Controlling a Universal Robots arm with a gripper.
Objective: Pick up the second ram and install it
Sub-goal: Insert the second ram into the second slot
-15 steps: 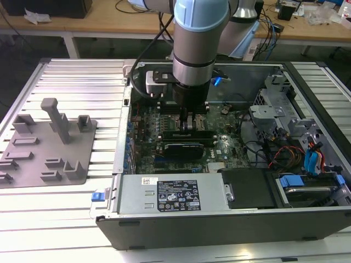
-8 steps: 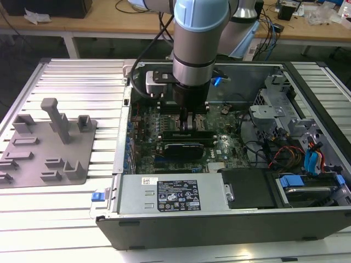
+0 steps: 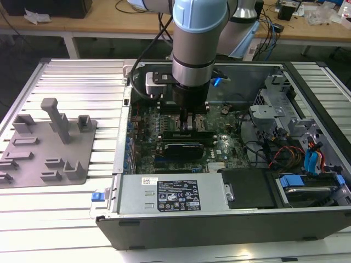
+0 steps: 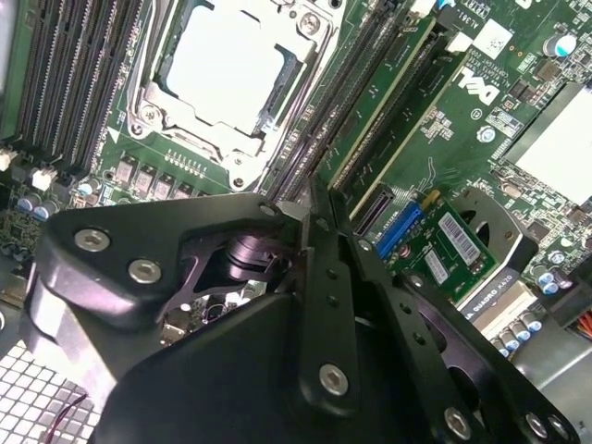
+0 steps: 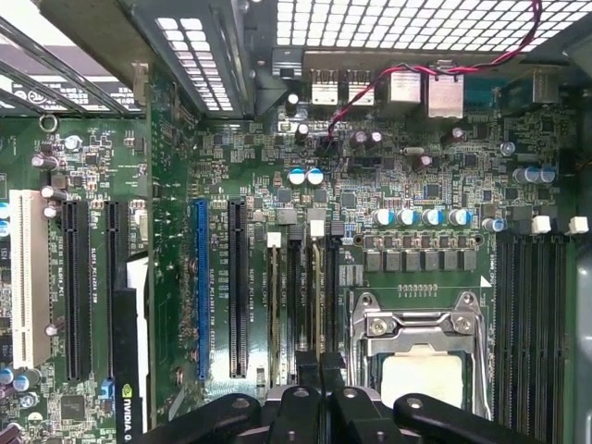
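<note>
Gripper (image 3: 188, 121): we find it at the end of the arm, lowered into the open computer case (image 3: 307, 87). In both wrist views its black fingers (image 4: 326, 242) are clenched narrowly together, tips pointing down at the motherboard (image 5: 176, 185).
Second ram (image 3: 186, 133): we see it standing on edge directly under the fingertips as a dark bar. It sits in the memory sockets beside the processor socket, near the middle of the motherboard. In the first wrist view its thin top edge (image 5: 314, 301) runs in line with the fingers, which appear to grip it.
Processor socket (image 5: 421, 356): metal frame with a pale square chip, just beside the occupied memory sockets. In the second wrist view we see further empty memory sockets (image 4: 65, 83) on its other side.
Expansion slots (image 5: 236, 287): black rails and one blue rail (image 5: 201, 287), toward the motherboard's edge.
Graphics card (image 3: 184, 148): black, just beside the ram.
Power supply (image 3: 170, 194): grey labelled box along the case's near edge.
Grey fixture tray (image 3: 44, 148): on the slatted table, well apart from the case, at the exterior view's left.
</note>
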